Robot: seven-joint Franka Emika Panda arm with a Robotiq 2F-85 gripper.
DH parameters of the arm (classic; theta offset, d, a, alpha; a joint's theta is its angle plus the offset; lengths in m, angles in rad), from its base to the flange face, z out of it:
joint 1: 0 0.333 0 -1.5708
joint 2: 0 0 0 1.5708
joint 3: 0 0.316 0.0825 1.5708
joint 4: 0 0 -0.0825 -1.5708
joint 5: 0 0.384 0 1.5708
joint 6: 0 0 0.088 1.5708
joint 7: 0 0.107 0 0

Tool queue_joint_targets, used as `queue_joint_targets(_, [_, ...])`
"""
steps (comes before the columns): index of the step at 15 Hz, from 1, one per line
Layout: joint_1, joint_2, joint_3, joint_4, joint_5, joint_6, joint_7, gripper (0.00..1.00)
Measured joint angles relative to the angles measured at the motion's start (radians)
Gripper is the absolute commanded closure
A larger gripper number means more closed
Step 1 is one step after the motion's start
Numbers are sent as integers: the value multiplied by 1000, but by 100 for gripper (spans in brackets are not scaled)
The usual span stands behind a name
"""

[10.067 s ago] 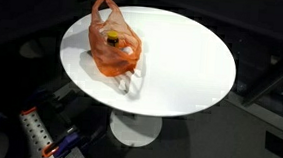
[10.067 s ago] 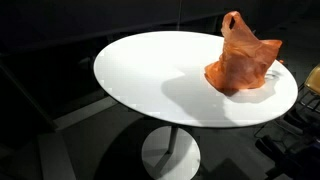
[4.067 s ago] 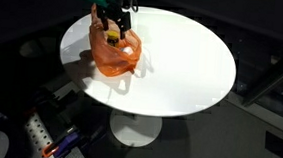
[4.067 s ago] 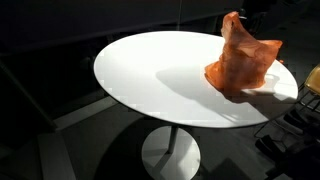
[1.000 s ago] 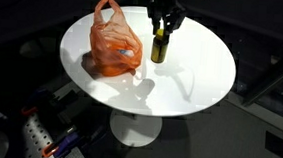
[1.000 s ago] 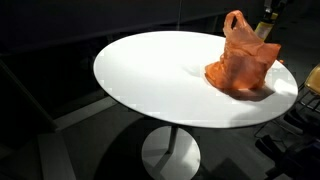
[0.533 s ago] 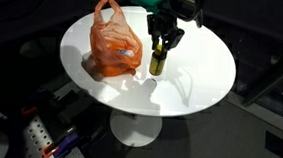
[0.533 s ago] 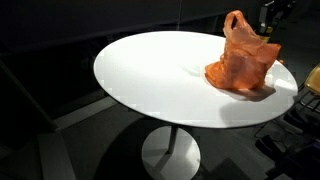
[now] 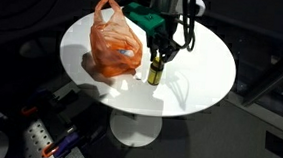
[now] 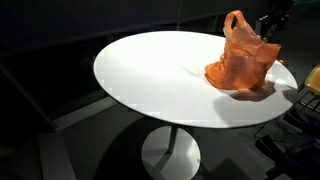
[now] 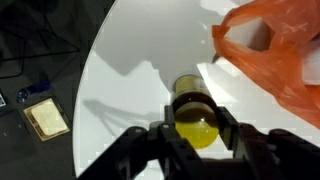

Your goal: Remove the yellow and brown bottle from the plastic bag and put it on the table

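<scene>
Plastic bag (left): the orange plastic bag (image 9: 114, 45) sits slumped on the white desk (image 9: 208, 64), handles up. Ten seconds ago a yellow top showed inside it, and we see none there now. We cannot tell whether anything else lies in it.
Bottle (centre): the yellow and brown bottle (image 9: 155, 72) stands upright just beside the bag, apart from it. A second ago it hung higher over the desk. We judge its base now at the surface, or very nearly.
Jaws: they come down from above and pinch the bottle at its top. In the wrist view they flank the yellow cap (image 11: 195, 128).
Meaning for the task: the bottle is out of the bag, and we judge that only letting go and withdrawing remain.
</scene>
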Motion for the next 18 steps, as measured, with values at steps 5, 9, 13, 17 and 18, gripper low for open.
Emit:
queue_joint_targets(5, [2,-45,6,-14,6,6,-15,0])
queue_joint_targets(9, [5,-188,25,-31,57,-142,-108,0])
queue_joint_targets(13, [21,-343,37,-36,76,-360,-161,0])
queue_joint_targets(17, [34,-469,58,-37,73,-534,-147,0])
queue_joint_targets(18, [36,-497,65,-37,72,-568,-141,0])
